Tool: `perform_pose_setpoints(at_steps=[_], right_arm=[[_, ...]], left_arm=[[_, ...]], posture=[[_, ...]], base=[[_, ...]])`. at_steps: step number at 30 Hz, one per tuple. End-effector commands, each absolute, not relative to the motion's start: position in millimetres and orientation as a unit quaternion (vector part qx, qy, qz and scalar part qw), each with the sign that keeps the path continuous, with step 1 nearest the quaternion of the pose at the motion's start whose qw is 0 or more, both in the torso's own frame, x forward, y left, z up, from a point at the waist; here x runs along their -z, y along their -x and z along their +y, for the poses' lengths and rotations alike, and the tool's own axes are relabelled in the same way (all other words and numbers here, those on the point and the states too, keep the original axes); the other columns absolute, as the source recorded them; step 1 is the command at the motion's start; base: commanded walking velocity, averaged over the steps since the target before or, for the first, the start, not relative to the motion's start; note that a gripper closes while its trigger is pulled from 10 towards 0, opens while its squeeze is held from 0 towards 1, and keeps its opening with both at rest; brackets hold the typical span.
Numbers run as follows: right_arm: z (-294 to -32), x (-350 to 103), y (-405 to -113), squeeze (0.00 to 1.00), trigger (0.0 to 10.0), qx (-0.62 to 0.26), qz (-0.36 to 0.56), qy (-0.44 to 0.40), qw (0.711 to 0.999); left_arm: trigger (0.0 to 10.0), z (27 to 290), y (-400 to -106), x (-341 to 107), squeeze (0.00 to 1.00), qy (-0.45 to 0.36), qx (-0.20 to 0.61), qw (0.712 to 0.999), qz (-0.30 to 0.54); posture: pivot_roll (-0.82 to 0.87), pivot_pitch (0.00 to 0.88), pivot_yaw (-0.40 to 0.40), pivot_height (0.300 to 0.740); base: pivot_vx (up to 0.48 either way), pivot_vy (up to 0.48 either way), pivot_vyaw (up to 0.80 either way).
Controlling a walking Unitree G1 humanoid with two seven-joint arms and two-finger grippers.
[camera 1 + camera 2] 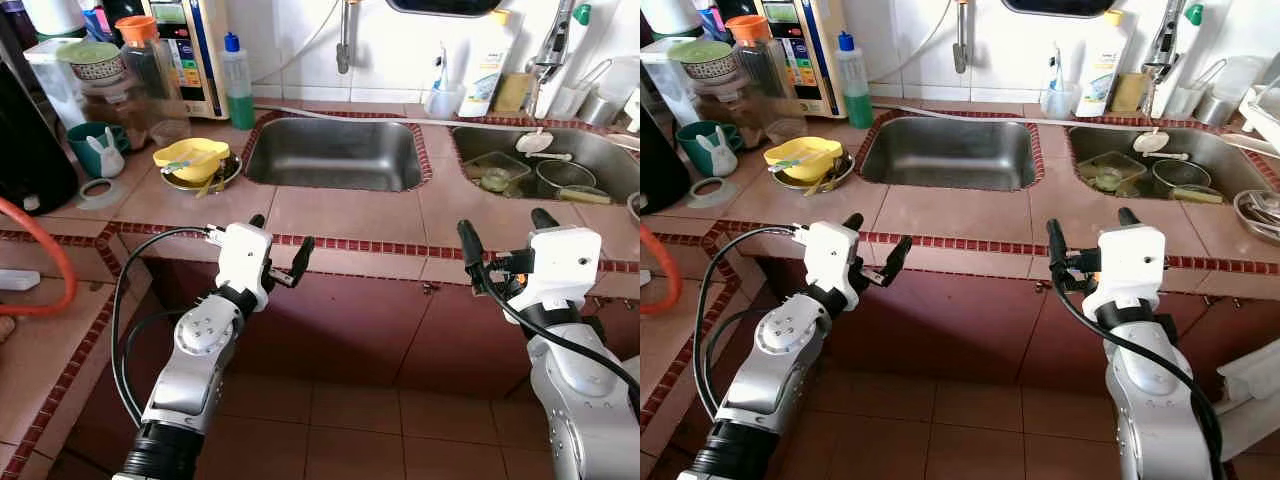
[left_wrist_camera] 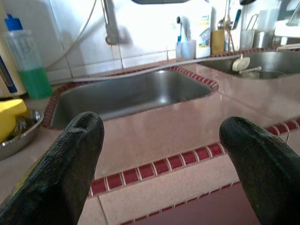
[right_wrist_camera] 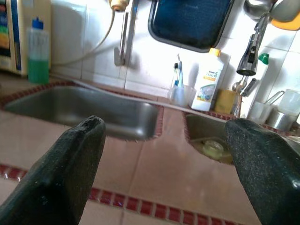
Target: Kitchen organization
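hovering before the tiled counter (image 1: 340,215), left gripper (image 1: 280,247) spread wide, right gripper (image 1: 505,237) spread wide, facing the steel sink (image 1: 335,152), yellow bowl (image 1: 190,159) beside it

Pink tiled counter (image 1: 340,215): two steel sinks (image 1: 333,152), (image 1: 545,160); yellow bowl (image 1: 190,159); green soap bottle (image 1: 238,84). Left gripper (image 1: 279,246), right gripper (image 1: 505,236) spread, both above edge.

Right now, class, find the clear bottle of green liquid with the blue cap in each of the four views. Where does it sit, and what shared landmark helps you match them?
Left eye: bottle, upper left, behind the empty sink's left corner.
Right eye: upper left, same corner.
Left wrist: far left edge, against the wall tiles.
Right wrist: upper left.
Shared landmark: the empty sink beside it.
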State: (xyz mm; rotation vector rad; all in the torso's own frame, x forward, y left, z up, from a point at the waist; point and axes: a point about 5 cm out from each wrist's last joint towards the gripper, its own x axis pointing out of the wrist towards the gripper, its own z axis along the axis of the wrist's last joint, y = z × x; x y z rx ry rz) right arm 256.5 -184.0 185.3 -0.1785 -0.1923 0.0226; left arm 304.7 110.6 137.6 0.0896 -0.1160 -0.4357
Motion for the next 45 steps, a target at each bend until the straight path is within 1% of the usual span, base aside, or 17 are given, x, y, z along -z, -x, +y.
perform_pose_setpoints(at_steps=[1, 6, 11, 14, 15, 18, 33, 45], right_arm=[[-178, -186, -259, 0.00, 10.0, 0.012, -0.096, 0.084, 0.992], [-173, -181, -259, 0.00, 10.0, 0.023, -0.081, 0.042, 0.996], [-172, -181, -261, 0.00, 10.0, 0.031, -0.087, 0.058, 0.994], [-169, -182, -264, 0.00, 10.0, 0.016, -0.083, 0.051, 0.995], [-167, -185, -266, 0.00, 10.0, 0.000, -0.088, 0.062, 0.994], [-165, -188, -267, 0.00, 10.0, -0.010, -0.095, 0.064, 0.993], [-158, -190, -267, 0.00, 10.0, -0.011, -0.109, 0.068, 0.992], [-159, -192, -268, 0.00, 10.0, -0.011, -0.114, 0.073, 0.991]], left_arm=[[10.0, 112, -304, -141, 0.00, -0.044, 0.204, 0.976, -0.061], [10.0, 108, -303, -141, 0.00, -0.035, 0.197, 0.978, -0.063], [10.0, 108, -302, -139, 0.00, -0.029, 0.183, 0.981, -0.053], [10.0, 114, -302, -138, 0.00, -0.038, 0.173, 0.983, -0.056], [10.0, 119, -303, -139, 0.00, -0.043, 0.162, 0.984, -0.055], [10.0, 124, -305, -139, 0.00, -0.045, 0.150, 0.986, -0.050], [10.0, 115, -310, -146, 0.00, -0.037, 0.163, 0.984, -0.059], [10.0, 110, -310, -148, 0.00, -0.029, 0.165, 0.984, -0.064]], posture=[[0.07, 0.000, 0.020, 0.740], [0.07, 0.000, 0.020, 0.740], [0.07, 0.000, 0.008, 0.740], [0.07, 0.000, -0.002, 0.740], [0.07, 0.000, -0.008, 0.740], [0.08, 0.000, -0.009, 0.740], [0.07, 0.000, 0.004, 0.740], [0.07, 0.000, 0.004, 0.740]], base=[[0.000, 0.000, 0.00], [0.000, 0.000, 0.00], [0.000, 0.000, 0.00], [0.000, 0.000, 0.00], [0.000, 0.000, 0.00], [0.000, 0.000, 0.00], [0.000, 0.000, 0.00], [0.000, 0.000, 0.00]])
